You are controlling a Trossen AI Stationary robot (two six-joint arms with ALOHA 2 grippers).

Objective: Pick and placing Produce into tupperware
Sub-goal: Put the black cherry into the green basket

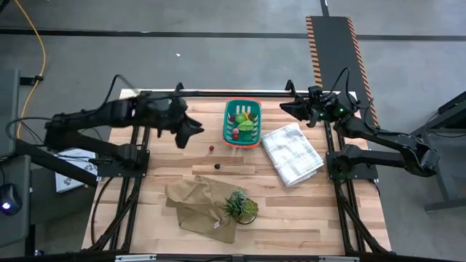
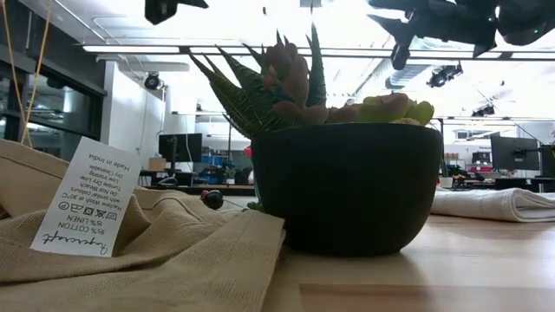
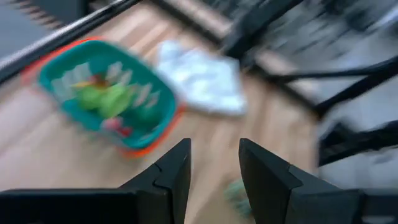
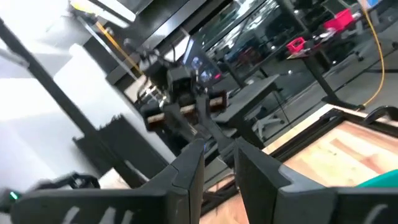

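Cloth label [image 2: 84, 201] reads "85% cotton 15% linen, Made in India"; wooden table [image 1: 306, 211]; left tool [image 3: 214, 163] narrow, empty; right tool [image 4: 219, 163] narrow.

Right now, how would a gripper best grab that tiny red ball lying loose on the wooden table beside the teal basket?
Straight from above, fingers closing across the middle of the tiny red ball: it is round, sits alone on the bare wooden table, and nothing crowds it.

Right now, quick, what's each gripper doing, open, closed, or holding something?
Left gripper: open, empty, raised left of the teal basket.
Right gripper: open, empty, up at the table's far right corner.
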